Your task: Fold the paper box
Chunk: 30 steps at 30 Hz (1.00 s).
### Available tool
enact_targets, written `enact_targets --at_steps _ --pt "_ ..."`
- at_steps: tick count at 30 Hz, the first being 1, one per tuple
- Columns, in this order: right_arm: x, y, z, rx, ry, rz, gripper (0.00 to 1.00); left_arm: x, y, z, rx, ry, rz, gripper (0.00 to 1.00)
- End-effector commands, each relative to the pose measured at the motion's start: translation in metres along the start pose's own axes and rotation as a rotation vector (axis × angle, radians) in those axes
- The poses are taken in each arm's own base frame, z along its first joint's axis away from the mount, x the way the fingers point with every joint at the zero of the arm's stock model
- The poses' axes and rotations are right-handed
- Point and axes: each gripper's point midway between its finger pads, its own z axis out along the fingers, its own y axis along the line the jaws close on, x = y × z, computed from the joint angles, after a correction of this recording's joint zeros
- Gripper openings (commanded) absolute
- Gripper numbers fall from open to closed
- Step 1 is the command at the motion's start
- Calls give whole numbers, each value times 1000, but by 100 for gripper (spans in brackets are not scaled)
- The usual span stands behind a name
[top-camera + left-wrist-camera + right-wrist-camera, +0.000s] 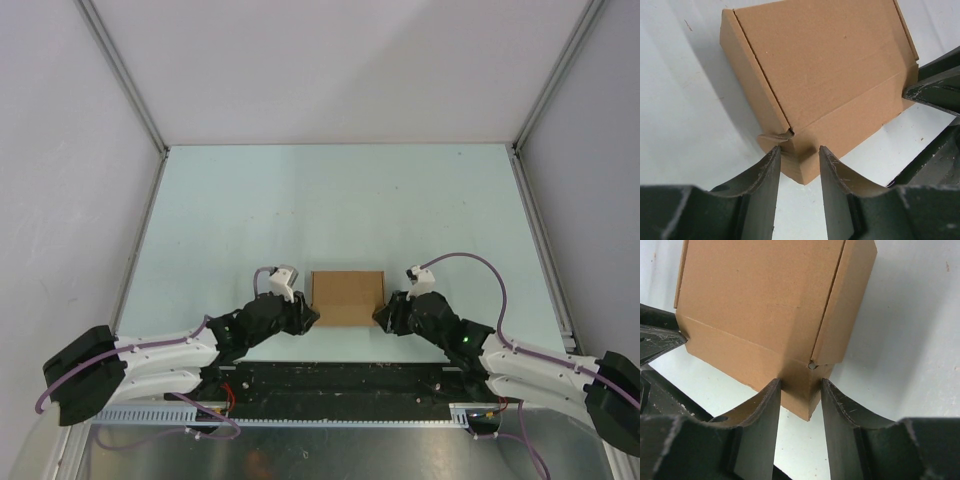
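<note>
I have two black two-finger pincers, and both are clamped at a middling width on the same thing: a plain tan-brown paper box (345, 297) of thin cardboard, shaped as a low, flat rectangle. It lies on the pale, smooth table (330, 200) between my two pincers, just ahead of my arm bases. My left pincer (799, 150) has the box's near left corner wedged between its fingers. One curved black finger (771, 170) presses against the short left side wall and the other against the long near wall. Just beyond that fingertip, a small cardboard tab (772, 137) pokes out of the corner seam, next to a short dark slit where the top panel meets the side. From this pincer the box's flat top runs away and to the right. At its far end I can see the dark fingers of my other pincer touching the opposite corner. My right pincer (800, 382) mirrors this, with the near right corner between its two fingers, cardboard touching both inner faces. A narrow side flap (847, 300) rises just beyond its right finger, and a crease line (740, 337) crosses the near wall to its left. The top panel lies closed and level.
</note>
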Motion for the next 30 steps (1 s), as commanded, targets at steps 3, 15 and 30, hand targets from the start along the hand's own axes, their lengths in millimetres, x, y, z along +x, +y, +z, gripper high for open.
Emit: enact_targets --at_steps 3,15,30 --pt "-20 9 3 -2 -68 -9 38 -19 -9 2 9 -56 6 41" --pt "-24 9 7 -7 -97 -19 37 -20 -12 5 14 -60 1 41" --pt "-28 12 9 -19 -118 -30 37 -18 -16 12 36 -55 -1 40"
